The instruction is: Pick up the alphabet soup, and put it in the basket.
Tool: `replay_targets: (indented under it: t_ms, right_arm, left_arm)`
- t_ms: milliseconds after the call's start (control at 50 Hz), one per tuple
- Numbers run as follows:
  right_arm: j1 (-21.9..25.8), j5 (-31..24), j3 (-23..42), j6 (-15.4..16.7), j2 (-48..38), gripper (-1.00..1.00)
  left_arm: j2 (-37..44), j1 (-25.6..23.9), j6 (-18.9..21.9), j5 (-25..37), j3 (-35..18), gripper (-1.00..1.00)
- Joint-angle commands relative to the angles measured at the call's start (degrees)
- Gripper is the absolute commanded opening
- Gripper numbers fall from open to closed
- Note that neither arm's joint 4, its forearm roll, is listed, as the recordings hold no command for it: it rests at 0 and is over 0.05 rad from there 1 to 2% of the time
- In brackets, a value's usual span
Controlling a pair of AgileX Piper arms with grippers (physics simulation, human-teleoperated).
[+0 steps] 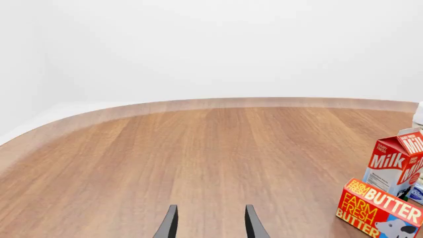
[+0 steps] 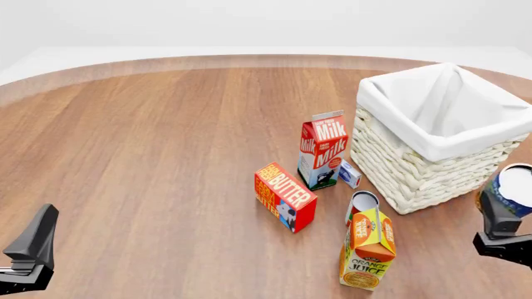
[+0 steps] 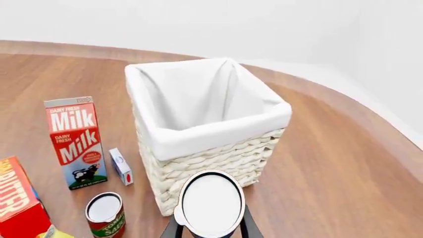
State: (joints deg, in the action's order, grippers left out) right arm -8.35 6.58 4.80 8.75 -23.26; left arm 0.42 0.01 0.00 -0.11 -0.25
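The alphabet soup (image 2: 517, 185), a small can with a pale top and a dark blue label, is held in my right gripper (image 2: 504, 208) just off the near right side of the basket (image 2: 399, 163), about level with its rim. In the right wrist view the can's pale top (image 3: 211, 201) sits between the two fingers (image 3: 250, 228), with the white-lined wicker basket (image 3: 218, 159) right behind it. My left gripper (image 2: 33, 246) is at the near left, far from the objects. Its fingers (image 1: 170, 225) are open and empty over bare wood.
A milk carton (image 2: 323, 149), a butter box (image 2: 285, 196), an orange juice carton (image 2: 368, 249), a red-and-white can (image 2: 362, 205) and a small blue-white box (image 2: 349, 173) stand left of the basket. The milk (image 1: 396, 161) and butter (image 1: 380, 208) also show in the left wrist view.
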Motion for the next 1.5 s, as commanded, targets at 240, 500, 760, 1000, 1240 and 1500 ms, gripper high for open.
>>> replay_targets:
  t_ms: [240, 500, 760, 1000, 1240, 1500]
  right_arm:
    - [0.6, 4.1, 6.5, 0.7, -4.8, -1.00]
    - [0.9, 5.5, 9.8, 0.8, -6.5, -1.00]
    - [0.9, 6.5, 13.1, 1.5, -9.0, -1.00]
    - [0.8, 6.5, 17.3, 2.7, -11.8, -1.00]
    - [1.5, 8.5, 21.0, 3.3, -16.2, -1.00]
    - [2.4, 9.7, 24.4, 4.2, -20.4, -1.00]
  left_arm:
    - [0.0, 0.0, 0.0, 0.0, 0.0, 1.00]
    - [0.0, 0.0, 0.0, 0.0, 0.0, 1.00]
    - [0.0, 0.0, 0.0, 0.0, 0.0, 1.00]
    - [0.0, 0.0, 0.0, 0.0, 0.0, 1.00]
    - [0.0, 0.0, 0.0, 0.0, 0.0, 1.00]
    - [0.0, 0.0, 0.0, 0.0, 0.0, 1.00]
